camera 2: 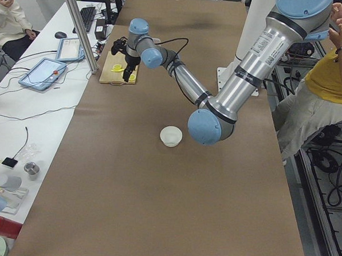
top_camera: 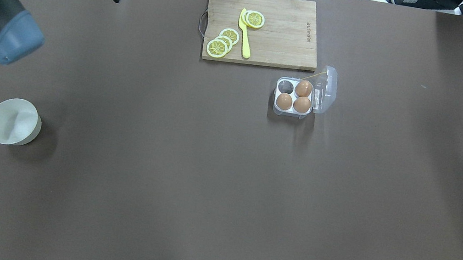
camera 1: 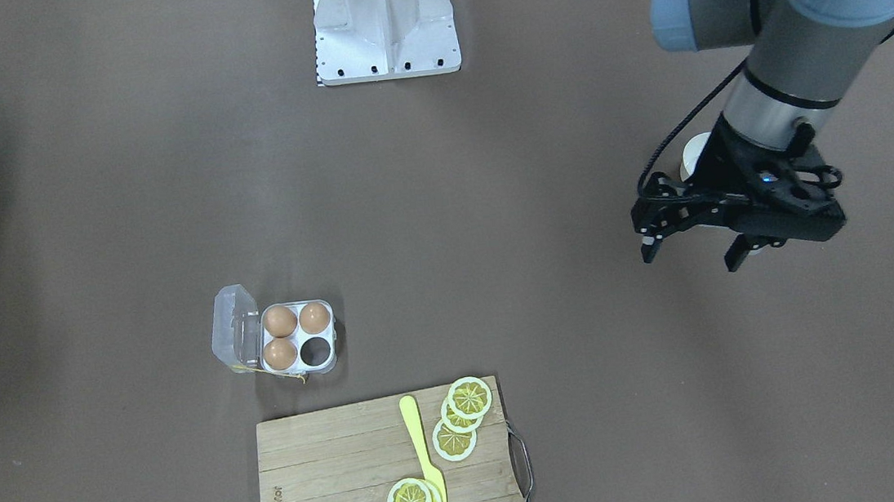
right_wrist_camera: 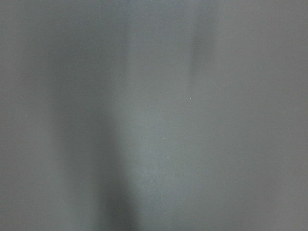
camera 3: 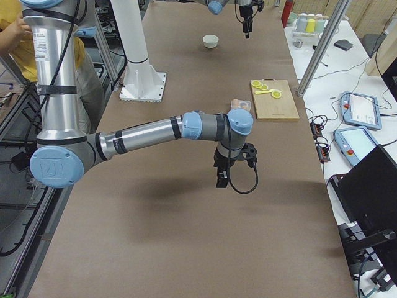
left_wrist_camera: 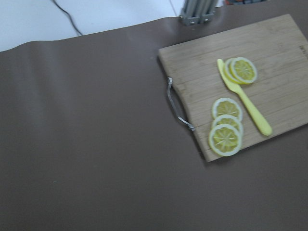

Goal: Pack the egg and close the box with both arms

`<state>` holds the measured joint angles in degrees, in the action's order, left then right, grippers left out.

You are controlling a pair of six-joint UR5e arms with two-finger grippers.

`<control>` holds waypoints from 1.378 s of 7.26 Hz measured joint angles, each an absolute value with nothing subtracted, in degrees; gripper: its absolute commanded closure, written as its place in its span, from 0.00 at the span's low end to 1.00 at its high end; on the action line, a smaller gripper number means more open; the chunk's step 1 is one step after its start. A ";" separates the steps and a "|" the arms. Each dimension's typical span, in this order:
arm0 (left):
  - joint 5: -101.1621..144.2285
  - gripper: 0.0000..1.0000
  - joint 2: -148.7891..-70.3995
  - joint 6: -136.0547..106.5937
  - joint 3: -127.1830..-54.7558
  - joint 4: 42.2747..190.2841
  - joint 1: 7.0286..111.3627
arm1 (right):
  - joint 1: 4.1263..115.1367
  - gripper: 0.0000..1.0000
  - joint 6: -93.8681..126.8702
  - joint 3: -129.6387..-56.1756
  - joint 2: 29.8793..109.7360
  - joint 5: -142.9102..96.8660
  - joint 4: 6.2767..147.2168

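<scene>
Brown-covered table [top_camera: 203,190]; white desk [camera 2: 45,127] alongside (tablets [camera 2: 45,74], keyboard [camera 2: 87,17] on it).

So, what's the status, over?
Left gripper jaws open, empty. Right gripper jaws unclear. Box open, three eggs, one cell free. Cutting board beside, apart.

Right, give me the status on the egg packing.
Done: three eggs sit in the box, one cell empty. In hand: nothing; the left hand is open and empty, and both it and the right hand are away from the box. Left: the fourth egg, which I cannot see, then shutting the open lid.
</scene>
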<state>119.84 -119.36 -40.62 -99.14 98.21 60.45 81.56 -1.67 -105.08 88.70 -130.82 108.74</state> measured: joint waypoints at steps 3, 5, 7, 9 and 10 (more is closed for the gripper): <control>126.56 0.03 -106.33 -33.12 -100.43 101.77 68.60 | 81.56 0.00 -1.65 -105.70 88.65 -130.70 108.83; 129.65 0.03 -100.77 -30.70 -100.61 105.37 74.06 | 81.56 0.00 -1.59 -105.94 88.68 -130.52 108.91; 130.50 0.03 -97.58 -30.40 -100.62 106.58 78.37 | 81.56 0.00 -1.58 -106.02 88.68 -130.48 109.03; 130.67 0.03 -94.76 -30.37 -100.55 106.94 80.40 | 81.54 0.02 -1.56 -106.06 88.68 -130.56 109.01; 130.67 0.03 -93.98 -30.36 -100.76 106.92 80.70 | 81.43 0.08 -1.50 -106.19 88.55 -131.10 108.88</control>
